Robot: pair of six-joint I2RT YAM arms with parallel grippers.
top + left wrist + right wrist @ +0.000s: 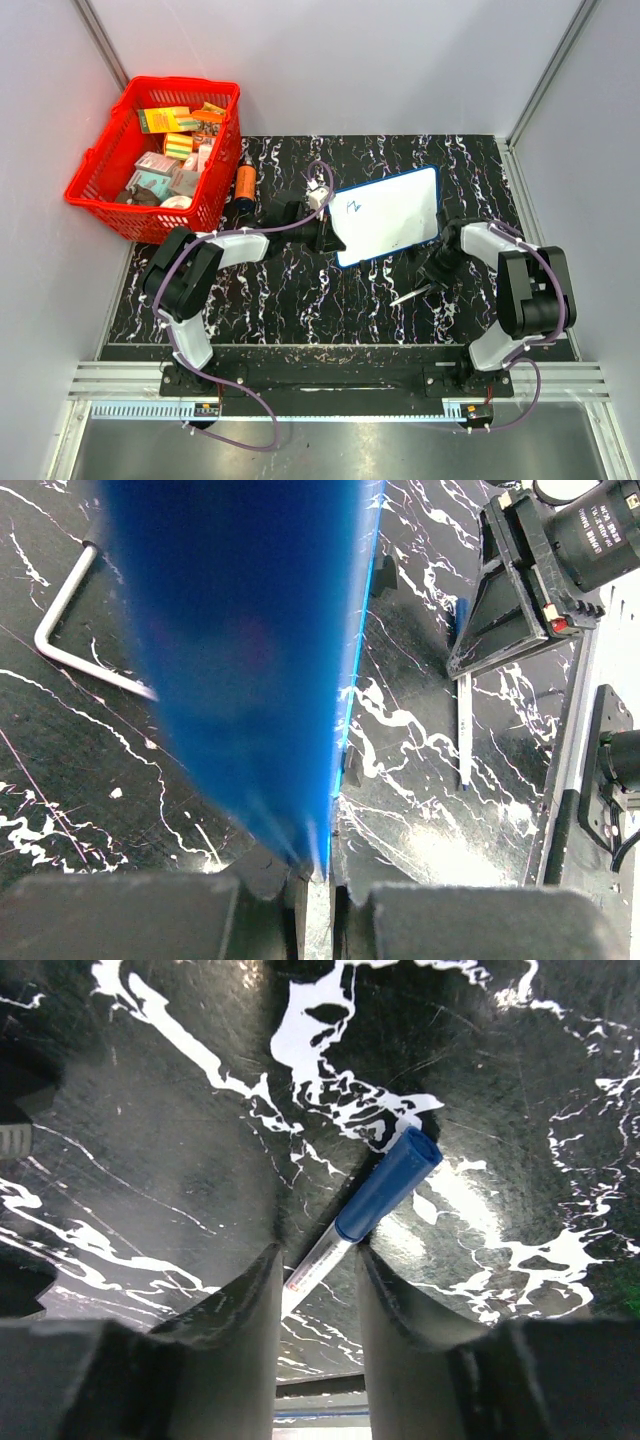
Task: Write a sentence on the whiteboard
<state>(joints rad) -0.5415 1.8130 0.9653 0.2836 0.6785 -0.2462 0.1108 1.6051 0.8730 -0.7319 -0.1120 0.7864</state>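
The whiteboard (395,212), white with a thin blue rim, is held tilted up off the black marbled table. My left gripper (328,238) is shut on its left edge. In the left wrist view the board (240,660) shows edge-on, blue-backed, clamped between the jaws of the left gripper (320,875). Only a short blue scribble (352,207) shows near the board's left side; no readable sentence shows. My right gripper (432,275) is low over a blue-capped marker (410,295) lying on the table. In the right wrist view its open fingers straddle the marker (385,1190), around the gripper's midpoint (318,1260).
A red basket (100,160) full of small boxes stands at the back left, with an orange bottle (245,183) beside it. A bent metal rod (70,630) lies on the table under the board. Grey walls close in the table on three sides.
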